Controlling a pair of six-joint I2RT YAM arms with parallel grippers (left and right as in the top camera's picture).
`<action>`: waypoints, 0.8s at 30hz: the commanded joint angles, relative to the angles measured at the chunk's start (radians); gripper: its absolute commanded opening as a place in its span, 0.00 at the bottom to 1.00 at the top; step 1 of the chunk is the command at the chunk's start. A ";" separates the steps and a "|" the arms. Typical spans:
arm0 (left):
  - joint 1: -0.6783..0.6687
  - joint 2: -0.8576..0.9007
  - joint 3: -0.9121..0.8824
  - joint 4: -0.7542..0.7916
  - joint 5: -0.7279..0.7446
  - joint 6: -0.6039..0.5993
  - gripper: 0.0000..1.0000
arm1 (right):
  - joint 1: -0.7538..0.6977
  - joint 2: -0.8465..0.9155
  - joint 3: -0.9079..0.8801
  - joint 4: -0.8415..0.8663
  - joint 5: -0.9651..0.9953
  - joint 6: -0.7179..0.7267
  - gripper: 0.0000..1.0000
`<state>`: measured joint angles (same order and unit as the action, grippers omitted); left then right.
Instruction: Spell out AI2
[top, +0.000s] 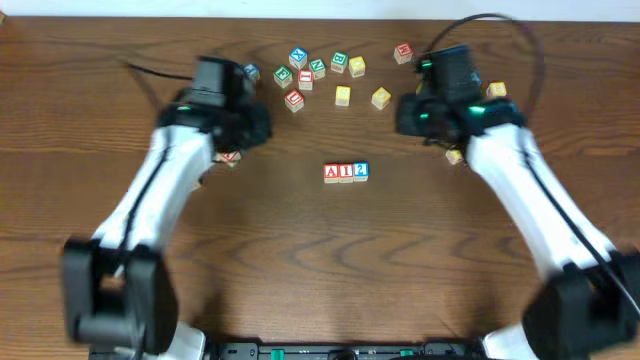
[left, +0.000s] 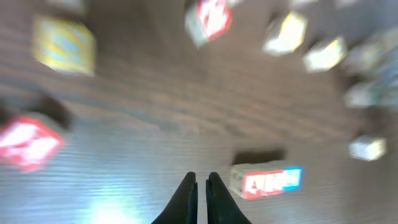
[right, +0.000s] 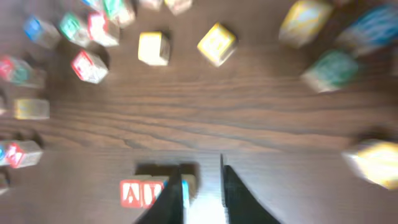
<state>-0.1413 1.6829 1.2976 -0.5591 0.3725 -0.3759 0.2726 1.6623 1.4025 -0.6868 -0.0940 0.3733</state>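
Three letter blocks (top: 346, 172) stand side by side in a row at the table's middle, reading A, I, 2: two red faces and a blue one. My left gripper (top: 240, 130) is up and to the left of the row, shut and empty. In the blurred left wrist view its fingertips (left: 201, 180) nearly touch, and the row (left: 266, 180) lies just to their right. My right gripper (top: 412, 115) is up and to the right of the row. In the right wrist view its jaws (right: 202, 177) are apart and empty, and the row (right: 140, 193) shows partly behind the left finger.
Several loose coloured blocks (top: 320, 75) lie scattered at the back centre. Several blocks lie by the left arm. Several more (top: 455, 156) (top: 496, 90) lie by the right arm. Cables run off at the back on both sides.
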 joint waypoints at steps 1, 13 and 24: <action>0.062 -0.138 0.032 -0.029 -0.008 0.028 0.08 | -0.042 -0.094 0.014 -0.060 0.026 -0.042 0.24; 0.199 -0.453 0.031 -0.091 -0.008 0.024 0.98 | -0.165 -0.422 0.014 -0.335 0.040 -0.042 0.99; 0.199 -0.454 0.031 -0.092 -0.015 0.024 0.98 | -0.168 -0.739 0.014 -0.443 0.032 -0.038 0.99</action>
<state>0.0555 1.2243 1.3117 -0.6487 0.3611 -0.3618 0.1078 0.9714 1.4075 -1.1202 -0.0593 0.3428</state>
